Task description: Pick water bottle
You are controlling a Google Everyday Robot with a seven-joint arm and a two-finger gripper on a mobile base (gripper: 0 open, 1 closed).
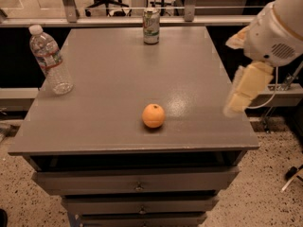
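Note:
The water bottle (pixel 49 60) is clear ribbed plastic with a white cap and a red-and-green label band. It stands upright, leaning slightly, at the far left edge of the grey table (pixel 113 79). My gripper (pixel 240 97) hangs from the white arm (pixel 277 32) at the right, over the table's right edge. It is far from the bottle, with the whole table width between them, and holds nothing that I can see.
A silver-green drink can (pixel 151 26) stands at the table's back edge, in the middle. An orange (pixel 153 116) lies near the front centre. Drawers (pixel 137 186) sit under the tabletop. A rail and office chairs are behind.

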